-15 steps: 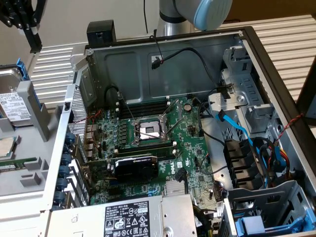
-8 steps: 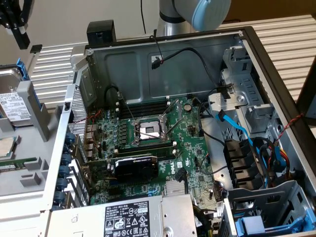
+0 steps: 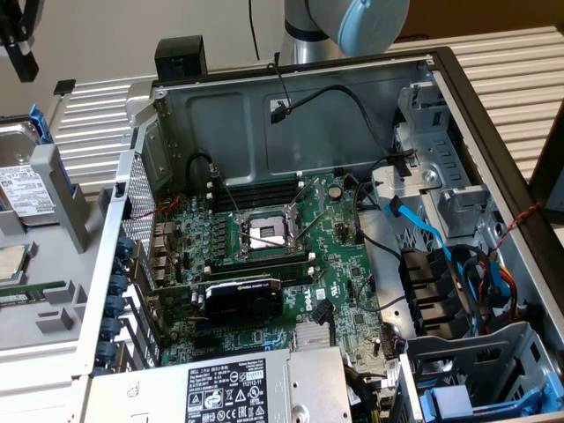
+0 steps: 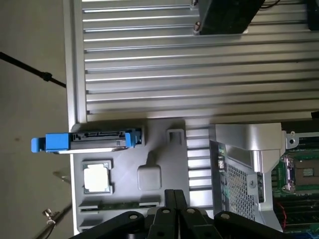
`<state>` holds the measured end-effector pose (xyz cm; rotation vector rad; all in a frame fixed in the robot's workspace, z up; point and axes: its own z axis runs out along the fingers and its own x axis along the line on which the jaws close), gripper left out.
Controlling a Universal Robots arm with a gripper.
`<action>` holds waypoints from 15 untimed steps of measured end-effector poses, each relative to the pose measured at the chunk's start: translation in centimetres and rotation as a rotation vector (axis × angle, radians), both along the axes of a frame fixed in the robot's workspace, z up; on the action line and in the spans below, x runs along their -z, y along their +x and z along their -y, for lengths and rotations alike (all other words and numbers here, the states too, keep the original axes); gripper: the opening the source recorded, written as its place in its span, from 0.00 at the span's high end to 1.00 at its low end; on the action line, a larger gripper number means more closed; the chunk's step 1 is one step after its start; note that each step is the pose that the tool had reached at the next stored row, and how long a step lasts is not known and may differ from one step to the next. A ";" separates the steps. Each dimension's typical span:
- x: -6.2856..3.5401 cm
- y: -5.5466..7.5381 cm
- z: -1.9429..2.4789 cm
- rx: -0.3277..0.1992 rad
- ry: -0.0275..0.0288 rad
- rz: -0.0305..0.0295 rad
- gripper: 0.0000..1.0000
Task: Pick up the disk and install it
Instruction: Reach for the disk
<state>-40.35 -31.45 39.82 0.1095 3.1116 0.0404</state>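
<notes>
Fingers [image 4: 169, 201] clenched tight, nothing between them, well clear of the disk [image 3: 25, 181]. Disk stands on edge in a slot of the grey tray [image 3: 53, 344] on the slatted aluminium bench [image 3: 88, 132], at the exterior view's left, beside the open PC case [image 3: 291, 115]. Blue carrier frame wraps it; connector edge faces the wrist camera. White label on its face, print too small to read. Square silver processor chip [image 4: 97, 178] lies flat in a tray pocket just beside the disk. Green memory stick [image 4: 119, 205] lies in a further slot. Inside the case:
- bare CPU socket [image 3: 264, 231]
- black graphics card [image 3: 242, 300], lettering illegible
- power supply sticker [image 3: 233, 392] full of certification marks, text unreadable

Second blue carrier [image 3: 454, 401] with a pale tab sits in the drive bay at the exterior view's lower right.
</notes>
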 end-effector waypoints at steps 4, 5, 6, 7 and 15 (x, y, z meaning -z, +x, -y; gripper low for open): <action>0.00 -1.2 -0.56 0.000 -0.0001 0.0001 0.89; 0.00 -1.4 -0.80 0.000 -0.0003 0.0001 0.89; 0.00 -1.6 -1.03 0.000 -0.0004 0.0001 0.89; 0.00 -1.8 -1.27 0.000 -0.0005 0.0000 0.89; 0.00 -4.3 -2.49 0.000 -0.0015 0.0001 0.89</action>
